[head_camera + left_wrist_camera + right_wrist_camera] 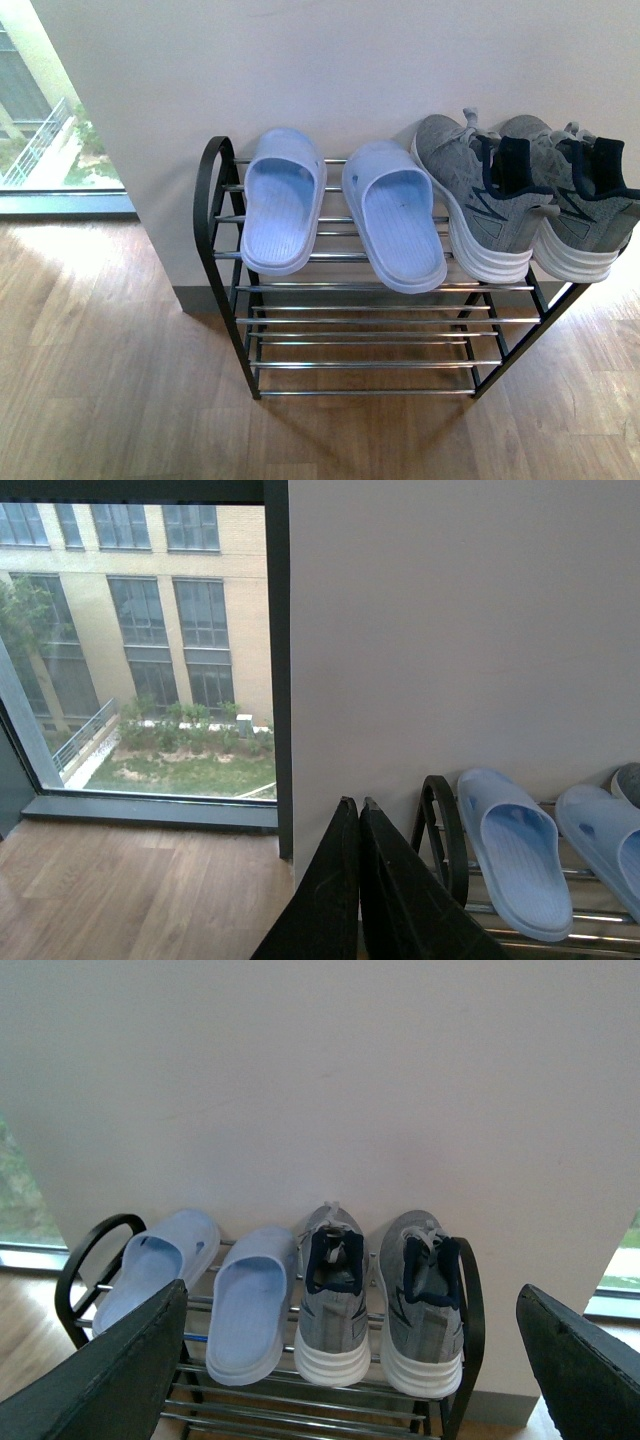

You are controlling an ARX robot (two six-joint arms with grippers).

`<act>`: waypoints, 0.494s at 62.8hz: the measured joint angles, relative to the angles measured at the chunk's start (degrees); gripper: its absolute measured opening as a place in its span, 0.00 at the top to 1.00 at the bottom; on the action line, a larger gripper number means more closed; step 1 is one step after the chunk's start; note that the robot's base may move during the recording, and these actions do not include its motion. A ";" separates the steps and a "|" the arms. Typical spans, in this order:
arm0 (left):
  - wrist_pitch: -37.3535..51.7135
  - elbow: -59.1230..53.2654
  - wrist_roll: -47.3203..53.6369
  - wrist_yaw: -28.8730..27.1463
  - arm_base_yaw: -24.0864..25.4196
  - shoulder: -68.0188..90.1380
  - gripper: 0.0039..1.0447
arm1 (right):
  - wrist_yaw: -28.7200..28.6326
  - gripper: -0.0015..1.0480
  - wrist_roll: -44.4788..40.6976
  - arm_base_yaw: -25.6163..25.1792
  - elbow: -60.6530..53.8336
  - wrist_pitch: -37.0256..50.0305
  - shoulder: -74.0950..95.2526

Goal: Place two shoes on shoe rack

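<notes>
2 grey sneakers (480,200) (580,200) with thick white soles and 2 pale blue slides (283,200) (396,212) sit side by side on the top tier of the shoe rack (222,205), heels overhanging its front rod. The left end effector (358,810) is pressed together, empty, beside the rack's frame. The right end effector (350,1360) is spread wide, holding nothing. Bare wooden floor (110,380) lies before the rack.
</notes>
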 joint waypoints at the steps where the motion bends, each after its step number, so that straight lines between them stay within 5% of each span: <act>1: -0.26 0.00 0.00 0.00 0.00 -0.26 0.99 | 0.00 0.09 0.00 0.00 0.00 0.00 0.00; 9: -9.77 0.02 0.00 0.00 0.00 -8.20 0.99 | 0.02 0.09 0.00 0.00 0.00 0.00 0.00; 27: -10.40 0.02 0.04 0.00 0.02 -9.44 0.99 | 0.00 0.09 0.00 0.00 0.00 -0.02 0.00; 31: -10.40 0.02 0.02 0.00 0.02 -9.46 0.92 | 0.00 0.09 0.00 0.00 0.00 -0.02 0.00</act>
